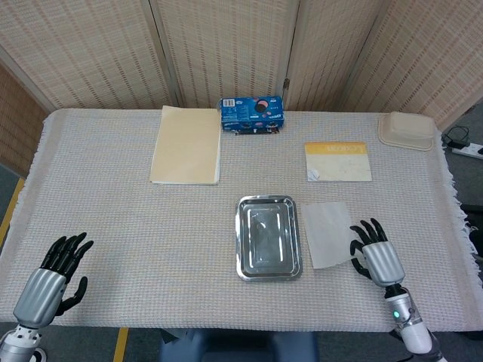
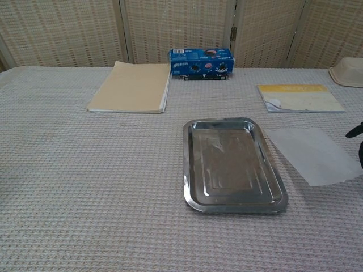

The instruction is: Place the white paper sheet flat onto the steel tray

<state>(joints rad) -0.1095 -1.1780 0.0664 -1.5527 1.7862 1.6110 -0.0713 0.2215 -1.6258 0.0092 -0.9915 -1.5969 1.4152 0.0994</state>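
The white paper sheet [image 1: 326, 234] [image 2: 309, 153] lies just right of the steel tray [image 1: 243, 240] [image 2: 190, 170], which sits empty at the table's middle front. My right hand [image 1: 375, 258] is at the sheet's near right corner, thumb and fingers [image 2: 357, 131] pinching that edge. The sheet's near edge is raised off the cloth, with a shadow under it. My left hand [image 1: 56, 273] hovers over the near left corner of the table, fingers spread, holding nothing.
A tan folder [image 1: 186, 143] and a blue cookie box [image 1: 251, 113] lie at the back. A yellow-topped booklet [image 1: 338, 161] sits behind the sheet. A beige container [image 1: 407, 130] stands at the back right. A woven cloth covers the table.
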